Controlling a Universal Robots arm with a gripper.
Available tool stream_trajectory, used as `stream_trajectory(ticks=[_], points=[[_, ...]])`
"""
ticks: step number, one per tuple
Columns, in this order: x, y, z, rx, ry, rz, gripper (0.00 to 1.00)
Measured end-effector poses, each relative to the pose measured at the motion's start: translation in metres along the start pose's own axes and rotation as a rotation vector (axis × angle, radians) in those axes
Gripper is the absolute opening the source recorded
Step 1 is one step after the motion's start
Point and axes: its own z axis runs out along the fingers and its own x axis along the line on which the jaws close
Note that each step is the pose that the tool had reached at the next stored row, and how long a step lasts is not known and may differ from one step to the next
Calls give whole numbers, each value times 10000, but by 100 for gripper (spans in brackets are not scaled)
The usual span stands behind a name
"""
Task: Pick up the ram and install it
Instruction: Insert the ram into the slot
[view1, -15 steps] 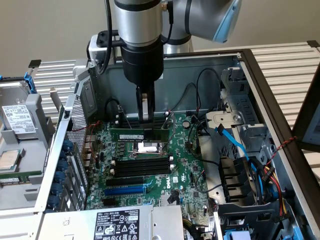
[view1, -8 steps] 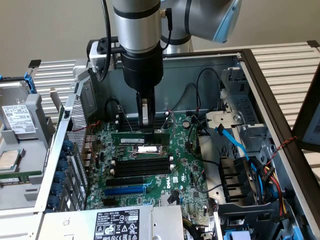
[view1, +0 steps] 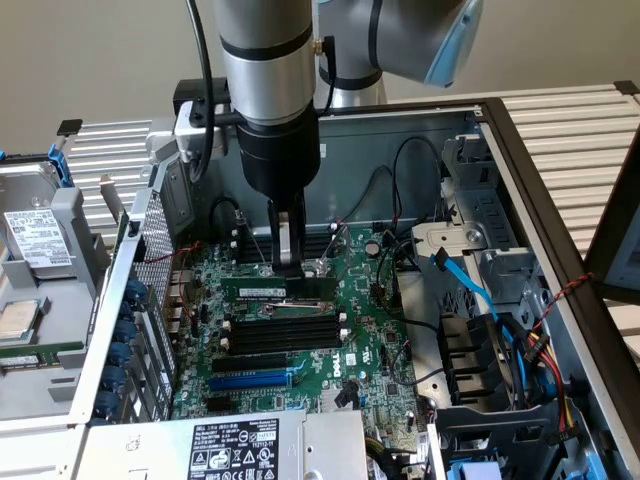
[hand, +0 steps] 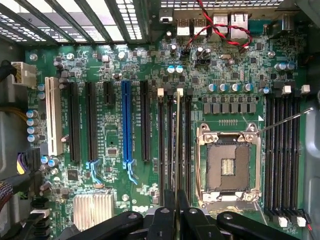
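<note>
vertical arm's pincer (view1: 289, 263) clamps the ram (view1: 262, 288) at the memory slots (view1: 285, 335)

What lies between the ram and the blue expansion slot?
In the wrist view, beside the ram: black memory slots, then a black expansion slot.

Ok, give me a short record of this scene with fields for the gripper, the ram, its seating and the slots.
gripper: gripper shut on the ram, holding its upper edge
ram: upright on its long edge, lined up lengthwise with the black memory slots
seating: not yet pressed home
slots: those beside the ram are empty
board: green motherboard, inside an open case
</note>
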Motion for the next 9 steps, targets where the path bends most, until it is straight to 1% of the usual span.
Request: stream_trajectory(ticks=[2, 4, 7, 9], points=[[1, 13, 25, 52, 0, 8, 13], [1, 20, 43, 136, 4, 15, 13], [1, 26, 63, 324, 25, 31, 13], [1, 29, 77, 434, 48, 40, 13]])
